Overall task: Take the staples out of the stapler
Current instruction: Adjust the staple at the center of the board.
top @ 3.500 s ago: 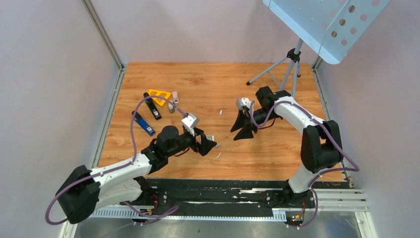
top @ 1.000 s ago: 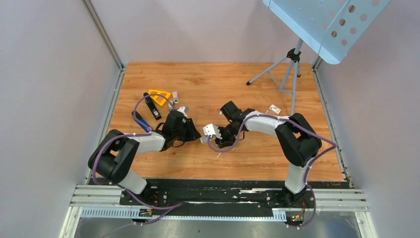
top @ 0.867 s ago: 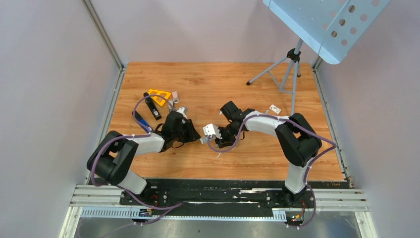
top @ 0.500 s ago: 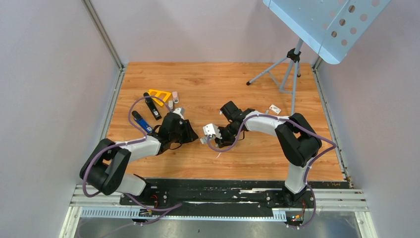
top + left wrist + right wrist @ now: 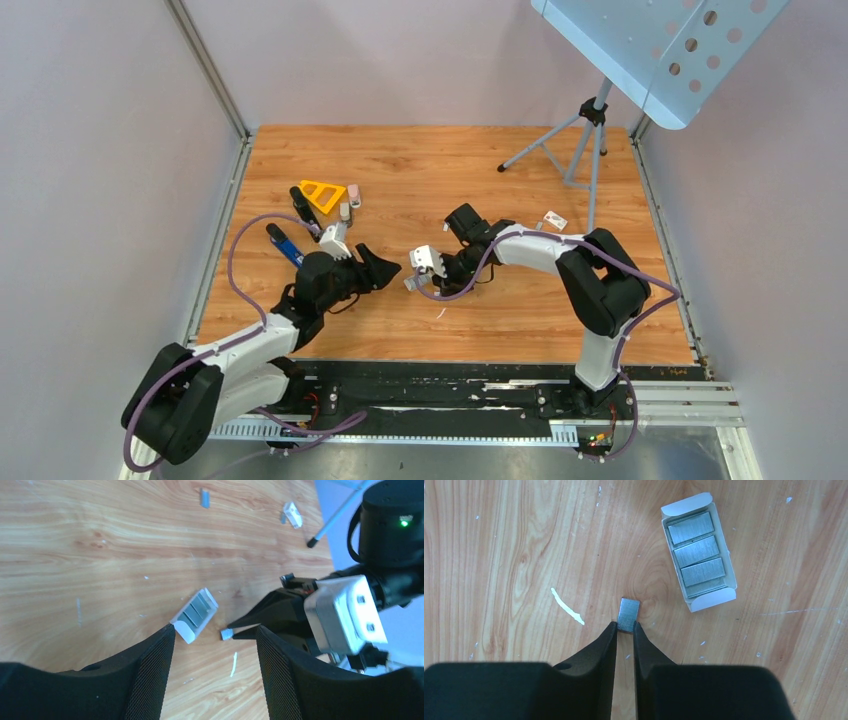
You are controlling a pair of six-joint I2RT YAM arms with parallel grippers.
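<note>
Well, you have a staple strip (image 5: 629, 614) clenched in the right gripper (image 5: 625, 626), down near the table's (image 5: 450, 160) middle just beside the staple box (image 5: 699, 550). Your left gripper (image 5: 216, 628) hangs released. Stowing the strip seems left; whether that's the full load, you cannot tell.

The staple strip (image 5: 629, 614) is grey, the box (image 5: 687, 503) white, the table (image 5: 499, 540) orange-brown wood-grain.

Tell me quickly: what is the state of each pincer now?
Left pincer: open, holding nothing.
Right pincer: closed on a staple strip.
</note>
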